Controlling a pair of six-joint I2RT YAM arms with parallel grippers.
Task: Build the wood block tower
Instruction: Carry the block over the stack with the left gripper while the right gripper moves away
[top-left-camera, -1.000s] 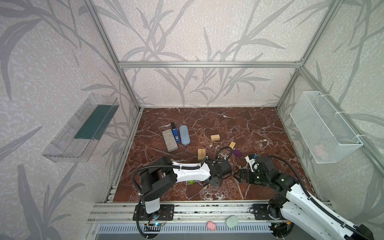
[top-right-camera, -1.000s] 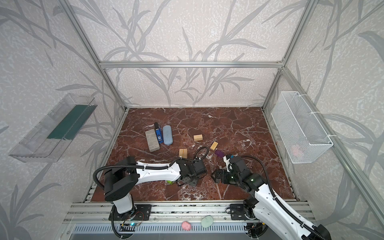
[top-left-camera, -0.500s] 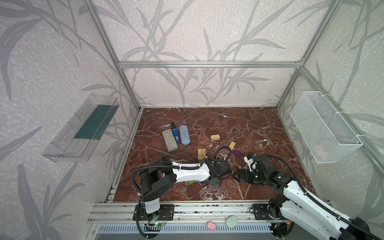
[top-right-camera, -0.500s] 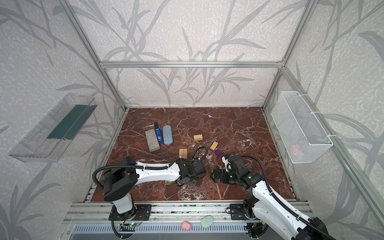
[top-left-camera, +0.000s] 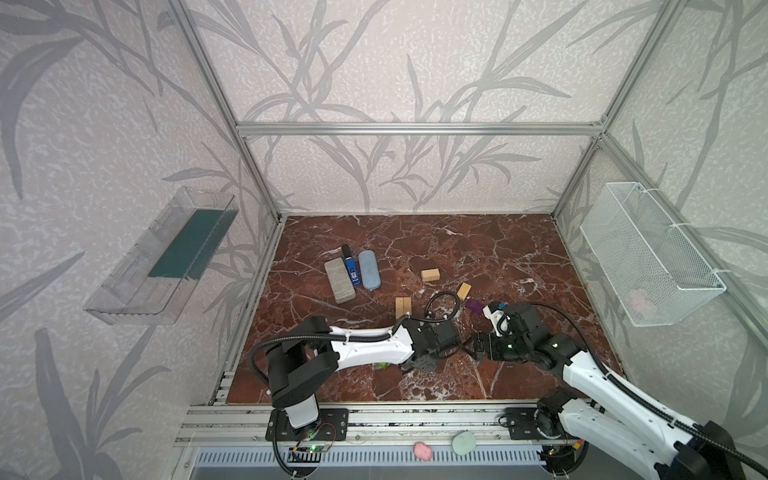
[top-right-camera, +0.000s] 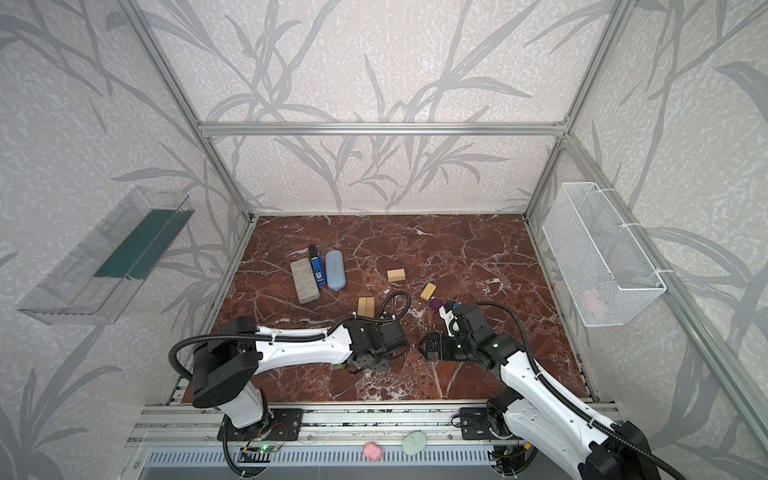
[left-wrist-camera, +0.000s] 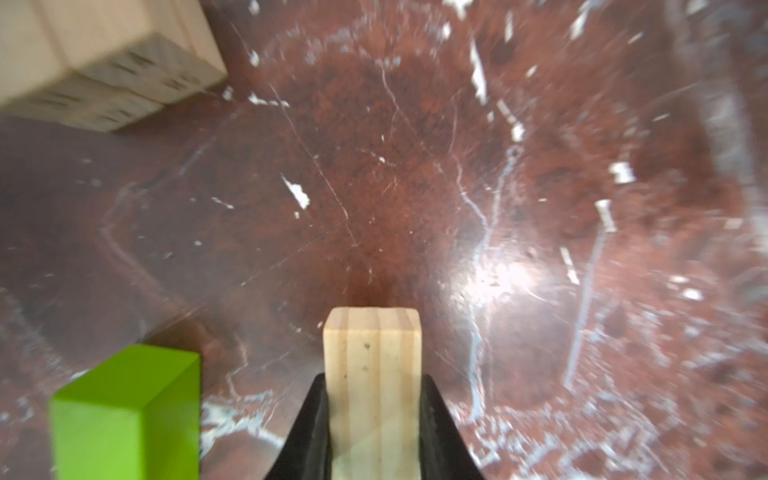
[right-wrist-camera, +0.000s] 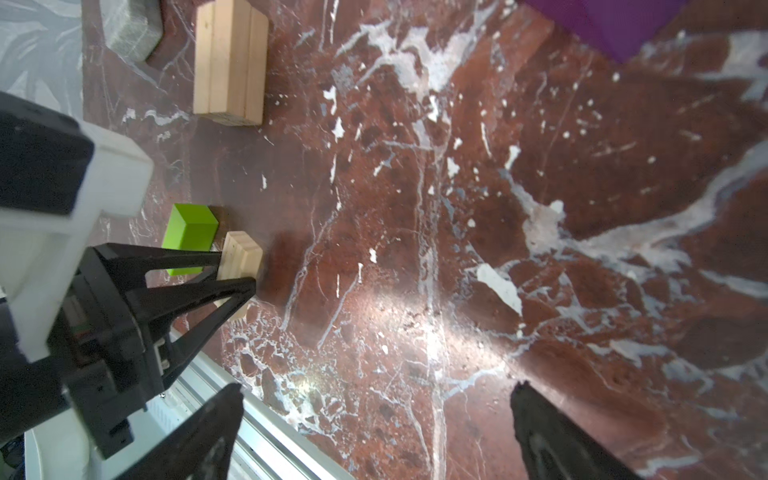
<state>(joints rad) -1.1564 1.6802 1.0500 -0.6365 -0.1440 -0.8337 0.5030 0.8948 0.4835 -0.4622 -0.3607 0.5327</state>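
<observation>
**A:** Nearest us, taking twelve as the back wall, our left gripper (left-wrist-camera: 373, 380) has its jaws clamped on the long sides of a tan block (left-wrist-camera: 372, 353). We cannot tell whether the block has left the marble floor (left-wrist-camera: 415, 166).

**B:** And our right gripper (right-wrist-camera: 376, 388)?

**A:** Its jaws are spread wide with nothing between them, between two and three o'clock of the held block.

**B:** We see no tower yet, so we judge this an early pick.

**A:** Agreed. Next we need a clear base spot and a level set-down. The green block (left-wrist-camera: 124, 407) lies just beside at nine o'clock, so we should lift straight up first.

**B:** What do we have farther out?

**A:** A tan pair (top-left-camera: 403, 306) lies side by side near twelve, and the purple block (top-left-camera: 473, 306) sits between one and two. Two loose tan blocks (top-left-camera: 430, 275) lie beyond. The grey case (top-left-camera: 339, 280) and blue case (top-left-camera: 369, 269), past ten, are not ours.

**B:** How do our blocks look?

**A:** Pale and square-edged with striped grain. We expect the flat faces to stack steadily.
</observation>
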